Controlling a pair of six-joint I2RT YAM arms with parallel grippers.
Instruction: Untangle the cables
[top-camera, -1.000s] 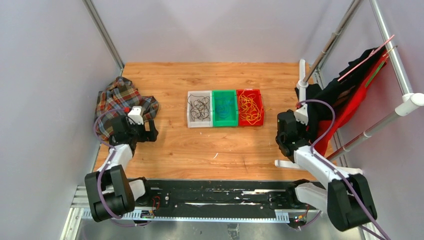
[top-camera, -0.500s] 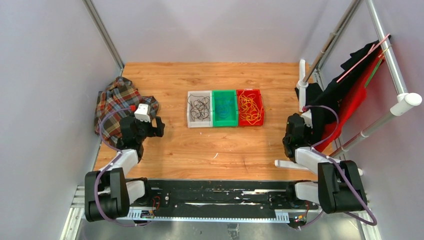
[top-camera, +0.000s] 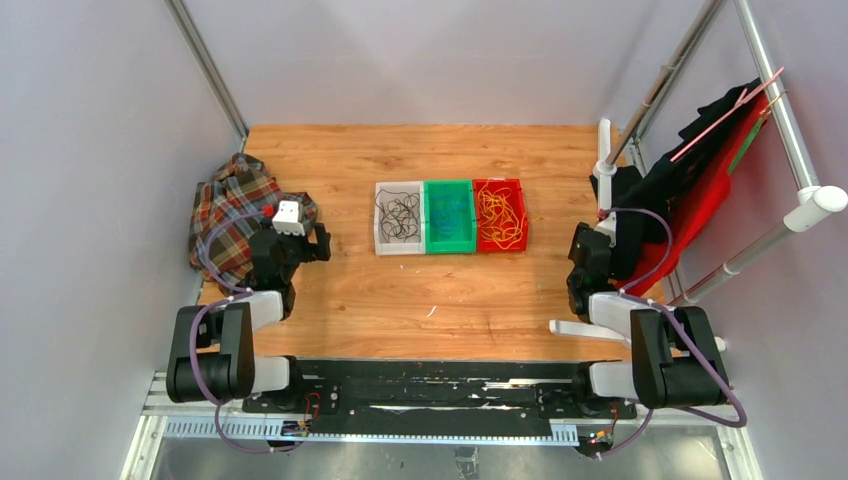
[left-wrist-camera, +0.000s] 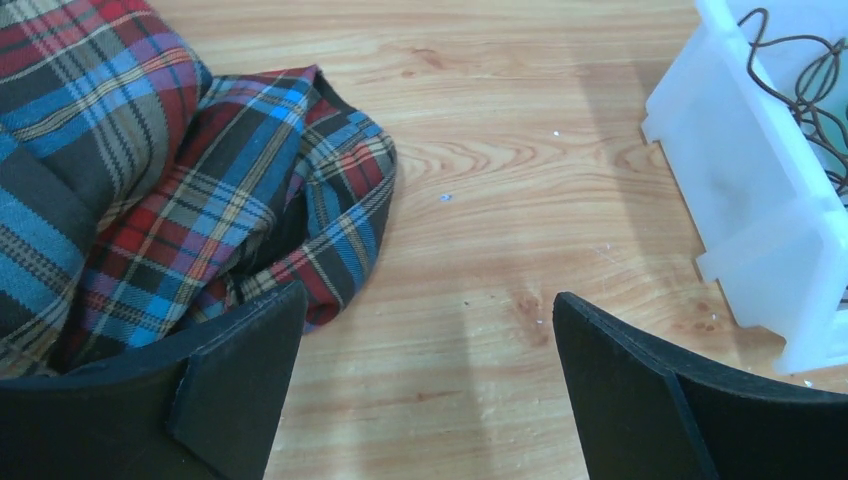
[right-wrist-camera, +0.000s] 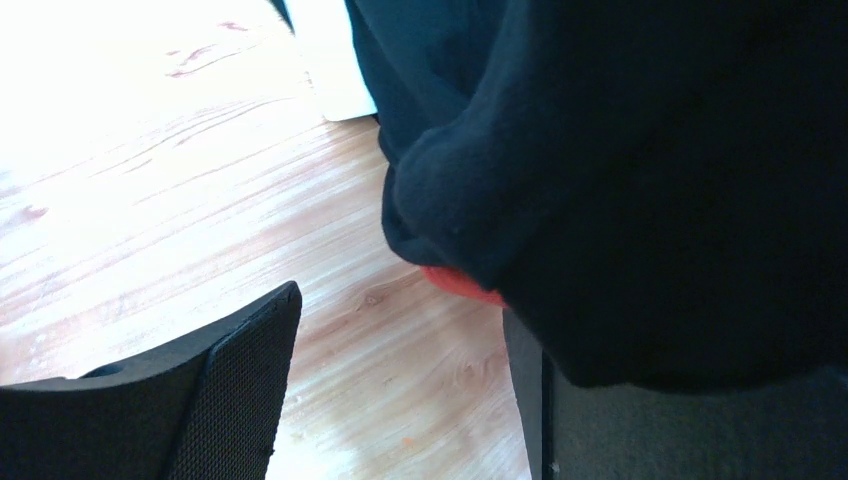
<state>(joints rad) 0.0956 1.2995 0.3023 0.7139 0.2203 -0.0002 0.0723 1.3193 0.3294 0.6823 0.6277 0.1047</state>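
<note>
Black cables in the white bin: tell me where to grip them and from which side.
Probably pinch a loop near the middle of the black cables, coming straight down from above: the white bin walls them in on every side, and the tangle shows no clear free end.

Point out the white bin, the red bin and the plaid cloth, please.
white bin (left-wrist-camera: 735, 190), left wrist view, on its outer side wall.
red bin (top-camera: 497, 184), top external view, on its far wall.
plaid cloth (top-camera: 228, 205), top external view, on the middle of the heap.
</note>
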